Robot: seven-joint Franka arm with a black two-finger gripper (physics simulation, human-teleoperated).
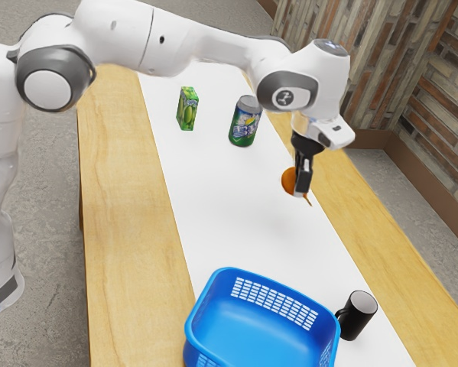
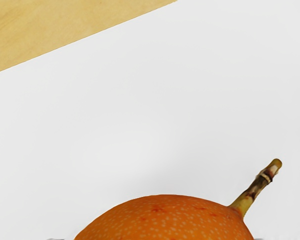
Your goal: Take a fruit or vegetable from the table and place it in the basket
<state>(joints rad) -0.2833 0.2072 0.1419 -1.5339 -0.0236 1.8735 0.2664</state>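
My gripper [image 1: 303, 177] is over the white strip of the table, near its edge on the exterior view's right, pointing down and shut on an orange fruit [image 1: 289, 180]. One dark finger covers part of the fruit, whose thin stem sticks out below. In the wrist view the speckled orange fruit [image 2: 165, 220] is close under the hand, with its brown-green stem angled outward. The blue basket [image 1: 202, 310] stands nearer the exterior view's lower edge, apart from the gripper, its visible inside bare.
A black mug [image 1: 358, 315] stands beside the basket. Farther up the white strip [image 1: 229, 218] are a green can [image 1: 245, 122] and a green juice box [image 1: 187, 108]. Bare wood [image 1: 125, 229] borders the strip.
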